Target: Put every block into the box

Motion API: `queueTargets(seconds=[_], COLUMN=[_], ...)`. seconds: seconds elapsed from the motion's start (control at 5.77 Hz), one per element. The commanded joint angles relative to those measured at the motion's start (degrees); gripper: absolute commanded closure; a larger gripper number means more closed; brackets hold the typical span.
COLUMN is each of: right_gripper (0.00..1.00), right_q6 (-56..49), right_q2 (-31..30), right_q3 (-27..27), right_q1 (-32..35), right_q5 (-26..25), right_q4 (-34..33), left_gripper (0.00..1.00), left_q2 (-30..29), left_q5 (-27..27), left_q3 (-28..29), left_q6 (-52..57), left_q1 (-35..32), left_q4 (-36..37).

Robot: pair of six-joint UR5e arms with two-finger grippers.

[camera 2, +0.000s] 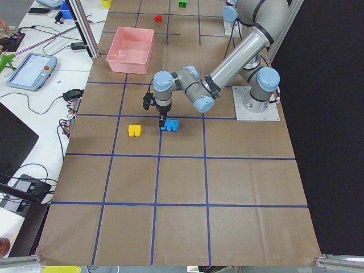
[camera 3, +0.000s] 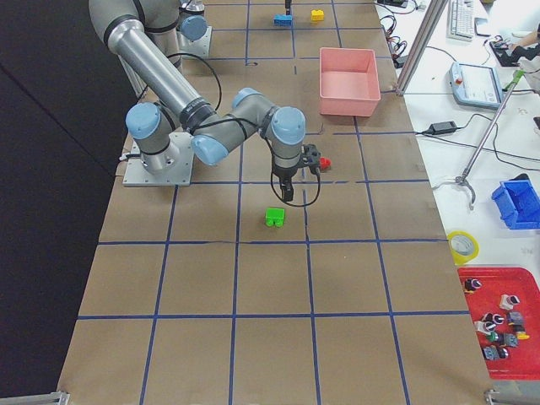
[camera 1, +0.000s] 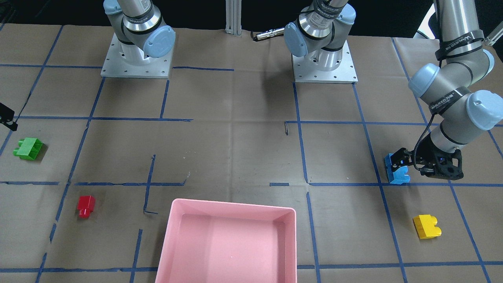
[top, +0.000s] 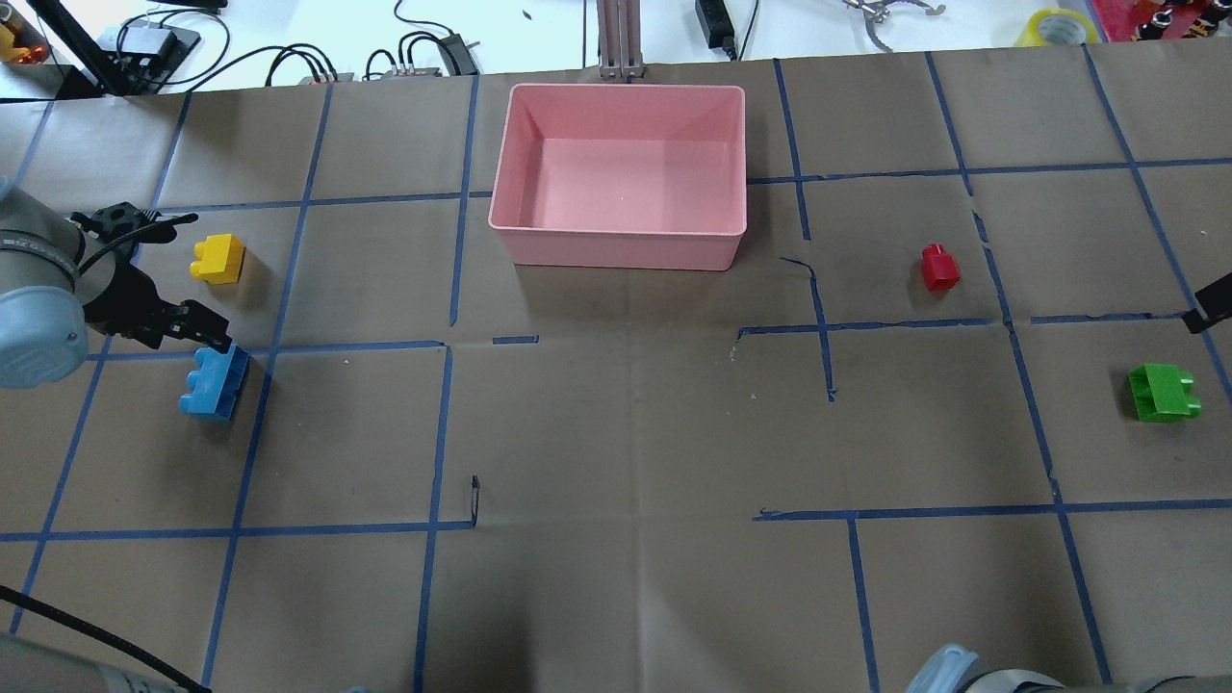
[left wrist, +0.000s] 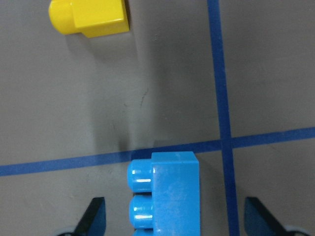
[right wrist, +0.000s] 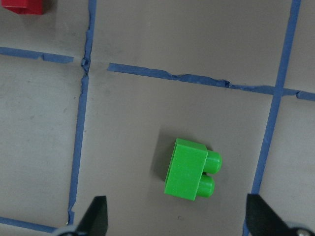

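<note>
I'm watching the blue three-stud brick [left wrist: 167,196] lying at the overhead view's left edge. The left gripper [left wrist: 176,219] is hovering wide open astride it, gripping nothing. The right gripper [right wrist: 179,219] is hanging wide open, holding nothing, over the green brick [right wrist: 189,175]. The pink box [top: 616,241] is sitting at top centre.

**Plastic on Paper**

The blue brick [left wrist: 165,196] under my left wrist was smooth, glossy plastic, its studs catching small white highlights. The yellow brick [left wrist: 91,17] at eleven o'clock shone the same way. The green brick [right wrist: 189,174] had a softer sheen. The box [top: 616,241] was smooth, faintly glossy pink plastic. Matt brown paper, creased, covered the table [top: 616,433], crossed by wrinkled blue tape [left wrist: 219,73]. The fingers [left wrist: 96,219] of my left gripper [left wrist: 173,209] were matt black, and my left arm [camera 1: 458,23] was brushed metal.
</note>
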Motion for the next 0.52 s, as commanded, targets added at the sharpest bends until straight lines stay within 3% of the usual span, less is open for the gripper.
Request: queueTargets(seconds=[0.0, 0.35], right_gripper=[0.01, 0.01], right_q6=[0.74, 0.83], right_q2=[8.01, 9.82], right_q3=[0.03, 0.38], right_q1=[-2.83, -3.30], right_q5=[0.19, 0.37], right_q4=[-4.82, -8.10], left_gripper=[0.00, 0.00], left_q2=[-2.33, -3.13], left_q5=[0.01, 0.36], left_q3=[-0.60, -0.69], left_q6=[0.03, 0.20], left_q1=[0.09, 0.09], left_q4=[1.55, 1.37])
